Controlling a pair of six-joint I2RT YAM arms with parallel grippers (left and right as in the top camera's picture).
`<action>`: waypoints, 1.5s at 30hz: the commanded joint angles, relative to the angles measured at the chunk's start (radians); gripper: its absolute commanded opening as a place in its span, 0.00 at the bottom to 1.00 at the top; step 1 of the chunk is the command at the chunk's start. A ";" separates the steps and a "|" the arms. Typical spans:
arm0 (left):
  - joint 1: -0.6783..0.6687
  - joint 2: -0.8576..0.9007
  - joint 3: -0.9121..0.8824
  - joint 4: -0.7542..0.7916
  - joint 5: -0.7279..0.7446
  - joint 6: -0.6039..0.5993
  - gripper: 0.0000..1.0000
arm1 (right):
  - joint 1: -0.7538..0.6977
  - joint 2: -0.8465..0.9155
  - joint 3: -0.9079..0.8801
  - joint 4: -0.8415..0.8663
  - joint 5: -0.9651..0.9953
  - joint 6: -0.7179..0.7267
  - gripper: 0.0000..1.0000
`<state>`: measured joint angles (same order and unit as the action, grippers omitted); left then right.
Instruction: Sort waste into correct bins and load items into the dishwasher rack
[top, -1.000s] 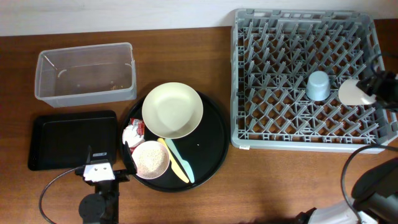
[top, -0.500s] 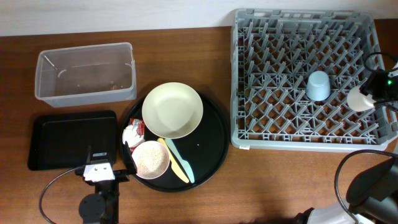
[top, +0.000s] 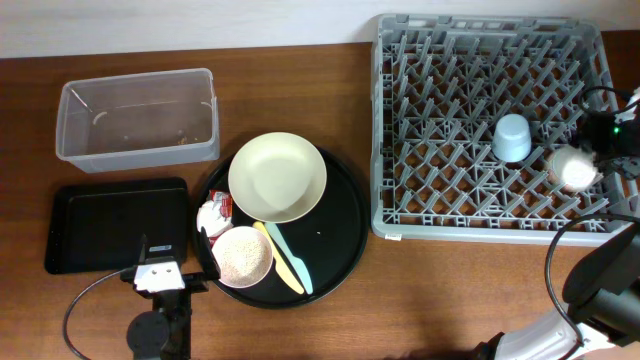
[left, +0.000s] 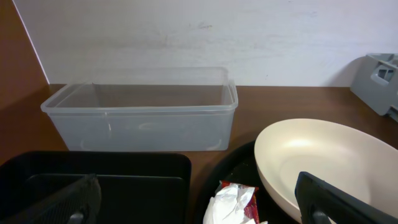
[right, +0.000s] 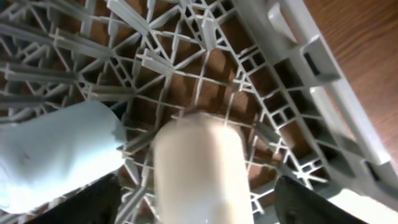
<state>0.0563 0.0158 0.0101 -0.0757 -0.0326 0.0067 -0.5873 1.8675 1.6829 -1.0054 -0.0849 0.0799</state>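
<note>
Grey plastic grid rack (top: 400, 120) is seen loaded with a light blue cup (top: 511, 137) and a smooth white cup (top: 572, 168). The right gripper (right: 199, 199) and left gripper (left: 196, 186) are both spread apart, nothing clamped.

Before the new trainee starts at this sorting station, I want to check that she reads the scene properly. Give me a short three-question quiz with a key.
1. True or false: the light blue cup sits inside the dishwasher rack.
2. Fill in: the small white bowl holds a heap of ___.
3. Where is the crumpled wrapper? A in the rack; B on the round black tray, beside the plate; C in the bowl.
Key: 1 true; 2 white rice-like grains; 3 B.
</note>
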 joint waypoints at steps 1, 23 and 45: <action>-0.002 -0.004 -0.001 -0.008 0.011 0.008 0.99 | 0.005 0.004 0.005 0.000 -0.043 0.006 0.85; -0.002 -0.004 -0.001 -0.008 0.011 0.008 0.99 | 0.274 -0.136 0.003 -0.234 -0.091 0.027 0.44; -0.002 -0.004 -0.001 -0.008 0.011 0.008 0.99 | 0.360 0.068 -0.019 0.040 -0.097 0.133 0.24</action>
<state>0.0563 0.0158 0.0101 -0.0757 -0.0326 0.0067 -0.2466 1.8870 1.6657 -0.9867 -0.1734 0.1627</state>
